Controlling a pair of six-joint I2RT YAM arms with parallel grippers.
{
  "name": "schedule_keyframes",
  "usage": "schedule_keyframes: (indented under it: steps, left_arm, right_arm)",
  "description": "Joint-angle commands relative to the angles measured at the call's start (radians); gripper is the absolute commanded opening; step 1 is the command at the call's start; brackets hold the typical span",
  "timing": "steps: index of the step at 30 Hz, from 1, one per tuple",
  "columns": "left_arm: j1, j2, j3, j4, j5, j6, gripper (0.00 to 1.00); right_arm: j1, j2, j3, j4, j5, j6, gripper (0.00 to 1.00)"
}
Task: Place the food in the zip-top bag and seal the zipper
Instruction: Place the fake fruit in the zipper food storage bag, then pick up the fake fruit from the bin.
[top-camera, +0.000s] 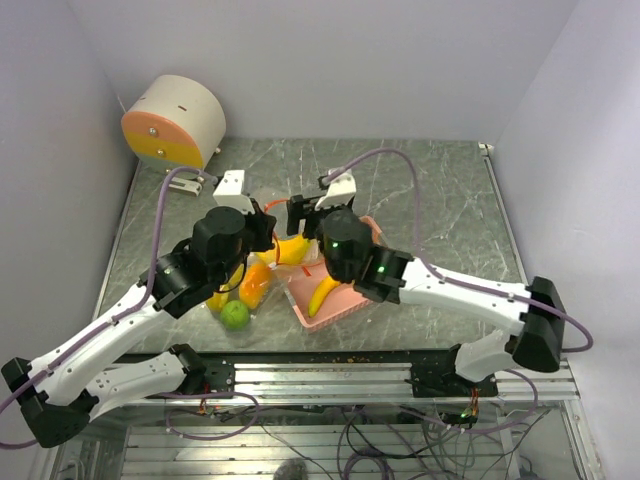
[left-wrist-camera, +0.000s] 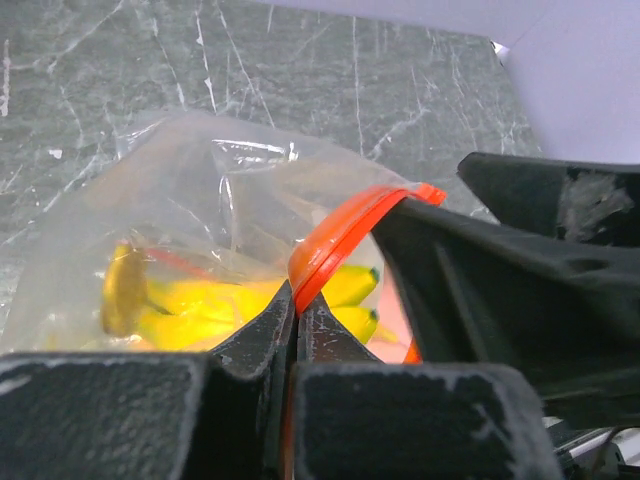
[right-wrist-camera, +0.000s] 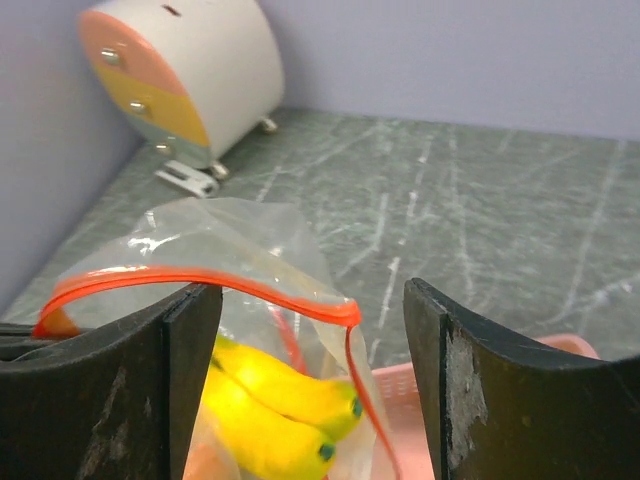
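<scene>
The clear zip-top bag (left-wrist-camera: 190, 190) hangs between my two grippers, and yellow bananas (left-wrist-camera: 200, 305) show through it. My left gripper (left-wrist-camera: 296, 298) is shut on the red-orange zipper (left-wrist-camera: 345, 225) at the bag's mouth. My right gripper (right-wrist-camera: 310, 340) is open, and the zipper's (right-wrist-camera: 200, 278) end corner sits between its fingers (right-wrist-camera: 190, 350). Bananas (right-wrist-camera: 280, 390) hang in the bag below. In the top view the bag (top-camera: 268, 212) is held above an orange fruit (top-camera: 254, 282) and a green ball (top-camera: 235, 315). One banana (top-camera: 322, 295) lies in the pink basket (top-camera: 345, 300).
A white drum-shaped box with a pink and yellow face (top-camera: 175, 120) stands at the back left; it also shows in the right wrist view (right-wrist-camera: 180, 70). Walls close in the table on both sides. The pink basket's rim (right-wrist-camera: 400, 385) lies under my right gripper.
</scene>
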Motion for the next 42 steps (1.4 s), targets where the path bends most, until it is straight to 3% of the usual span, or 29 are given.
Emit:
schedule_keyframes:
  steps: [1,5,11,16,20,28,36,42]
  left_arm:
    - [0.005,-0.016,0.001,0.029,-0.035,-0.012,0.07]
    - [0.005,-0.016,0.013,0.013,-0.038,-0.007,0.07]
    - [0.005,-0.061,0.021,-0.026,-0.07,0.012,0.07]
    - [0.005,-0.105,0.064,-0.11,-0.144,0.054,0.07]
    - [0.005,-0.148,0.1,-0.192,-0.19,0.072,0.07]
    - [0.005,-0.228,0.018,-0.194,-0.167,0.048,0.07]
    - [0.005,-0.218,0.002,-0.18,-0.133,0.059,0.07]
    - [0.005,-0.215,0.005,-0.182,-0.143,0.077,0.07]
  right_arm:
    - [-0.046,-0.107,-0.037,-0.038,-0.272,0.046,0.73]
    - [-0.111,-0.207,-0.075,-0.104,-0.322,0.1,0.72]
    - [-0.254,-0.208,-0.059,-0.431,-0.331,0.219,0.73]
    - [-0.292,-0.162,-0.089,-0.539,-0.339,0.321,0.95]
    - [-0.309,-0.074,-0.071,-0.611,-0.332,0.428,0.97]
    - [-0.359,0.076,-0.057,-0.683,-0.359,0.659,0.99]
    - [-0.411,0.155,-0.086,-0.585,-0.381,0.803,0.97]
    - [-0.415,0.263,-0.017,-0.596,-0.363,0.847,0.96]
